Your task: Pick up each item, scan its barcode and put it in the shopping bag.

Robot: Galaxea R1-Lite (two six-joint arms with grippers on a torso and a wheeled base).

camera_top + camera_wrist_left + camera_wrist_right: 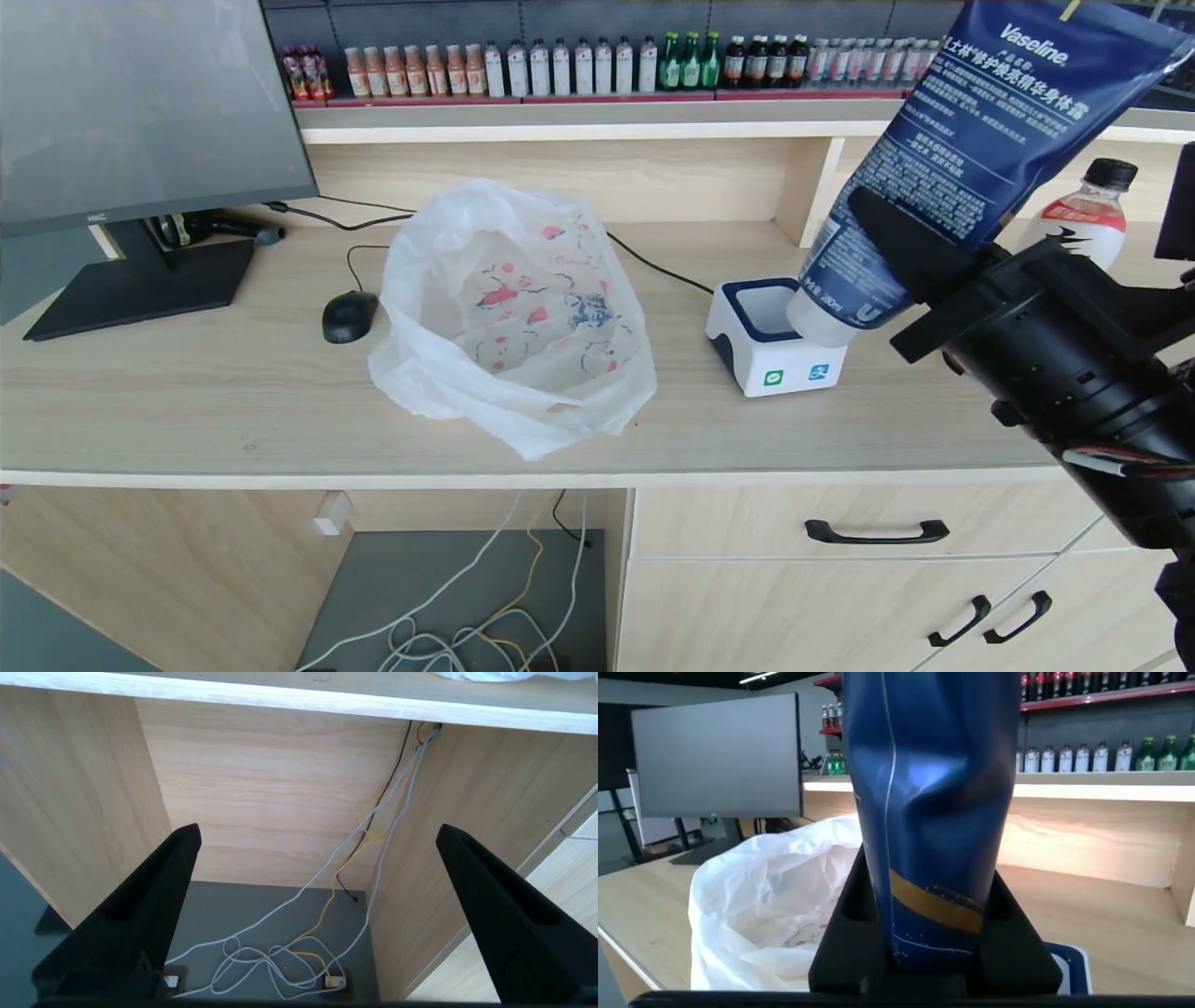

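Note:
My right gripper [920, 280] is shut on a dark blue lotion tube [971, 140], held tilted with its white cap [826, 327] just above the white and blue barcode scanner [770, 359] on the counter. In the right wrist view the lotion tube [929, 803] stands between the black fingers [854, 910]. The white plastic shopping bag [509, 317] lies open mid-counter, left of the scanner, and also shows as the bag [775, 905] beyond the tube. My left gripper [318, 915] hangs open below the counter edge, facing the cables [308, 943] in the knee space.
A monitor [140, 103] on its stand and a black mouse [350, 315] sit at the counter's left. A drink bottle [1083, 219] with a black cap stands behind my right arm. Drinks line the back shelf [597, 65]. Drawers [878, 532] sit under the counter's right.

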